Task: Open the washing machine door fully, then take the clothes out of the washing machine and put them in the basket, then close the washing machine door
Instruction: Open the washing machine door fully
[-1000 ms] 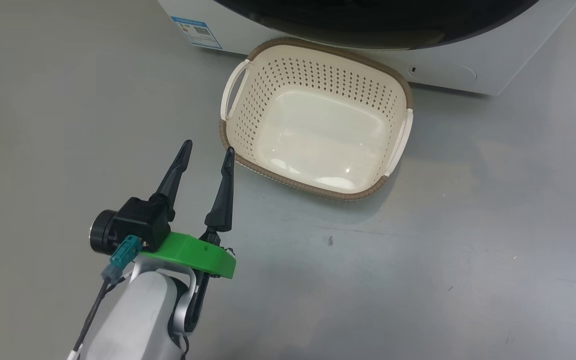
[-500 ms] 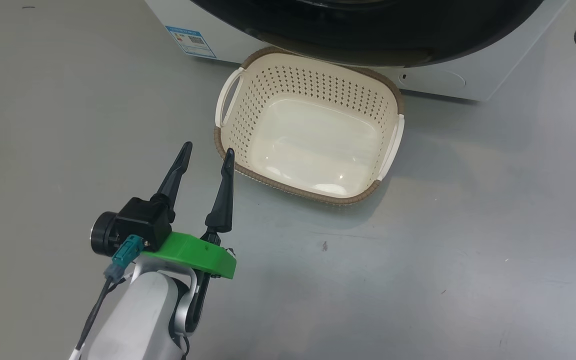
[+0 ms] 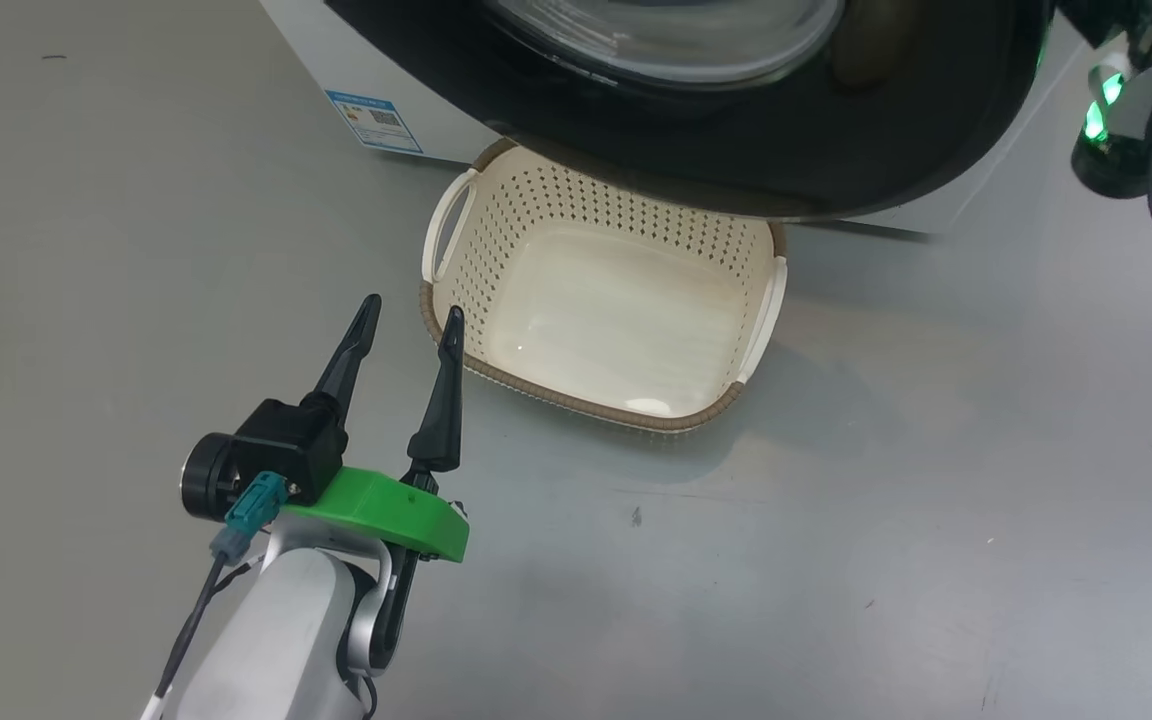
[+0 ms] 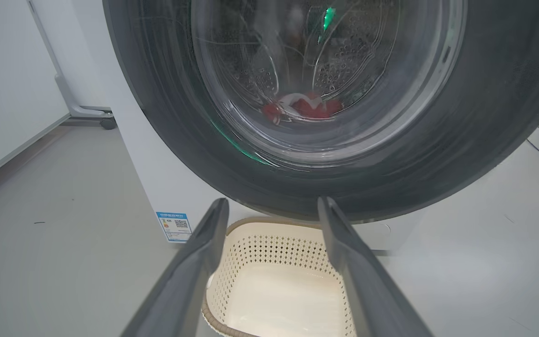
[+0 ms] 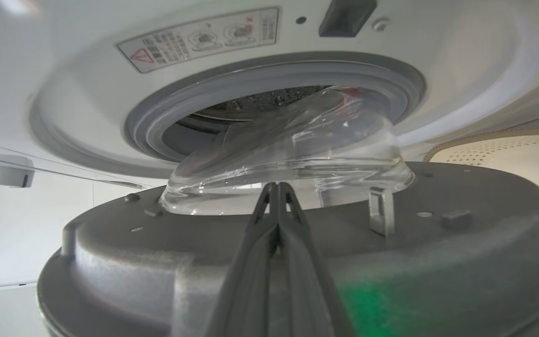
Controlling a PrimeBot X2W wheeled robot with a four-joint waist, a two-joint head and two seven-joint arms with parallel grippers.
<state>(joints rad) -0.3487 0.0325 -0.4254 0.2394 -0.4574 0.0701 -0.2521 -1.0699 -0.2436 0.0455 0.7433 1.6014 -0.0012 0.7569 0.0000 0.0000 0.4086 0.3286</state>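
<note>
Slippage worries us: right claw (image 5: 274,186), pinched shut, could skid off the washing machine door (image 5: 438,262); left claw (image 3: 411,308) gapes empty.

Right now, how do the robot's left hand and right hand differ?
The left hand is open, fingers spread; the right hand is shut, fingers pressed together. The left hand hangs over the floor beside the basket; the right hand points at the inner side of the door, tips near its glass bowl. Both have two long dark fingers and hold nothing.
</note>
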